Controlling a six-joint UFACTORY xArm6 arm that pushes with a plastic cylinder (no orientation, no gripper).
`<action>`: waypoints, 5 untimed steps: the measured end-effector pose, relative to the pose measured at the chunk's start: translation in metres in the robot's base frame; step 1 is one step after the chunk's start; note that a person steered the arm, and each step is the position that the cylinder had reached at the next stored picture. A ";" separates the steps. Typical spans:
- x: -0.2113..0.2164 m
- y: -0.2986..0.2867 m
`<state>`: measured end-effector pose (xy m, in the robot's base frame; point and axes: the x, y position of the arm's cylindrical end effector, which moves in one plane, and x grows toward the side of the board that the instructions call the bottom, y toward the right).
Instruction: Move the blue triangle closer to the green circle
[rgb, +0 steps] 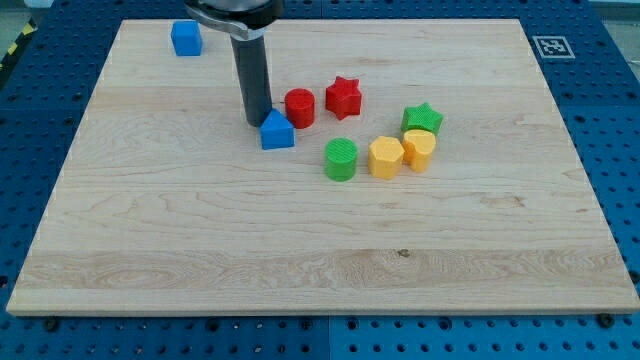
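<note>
My tip (257, 121) touches the blue triangle (277, 131) at its upper-left side; the green circle (341, 159) waits lower right — the triangle looks light, stiff, may turn if pushed off-centre.

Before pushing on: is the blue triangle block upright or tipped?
Upright: the blue triangle block sits flat on the wooden board, apex up.

Open board lies between the blue triangle block (277, 131) and green circle block (341, 159); the red cylinder block (300, 107) stands just above.
</note>
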<state>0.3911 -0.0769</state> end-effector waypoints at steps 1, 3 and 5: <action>0.010 0.015; 0.053 0.020; 0.059 0.020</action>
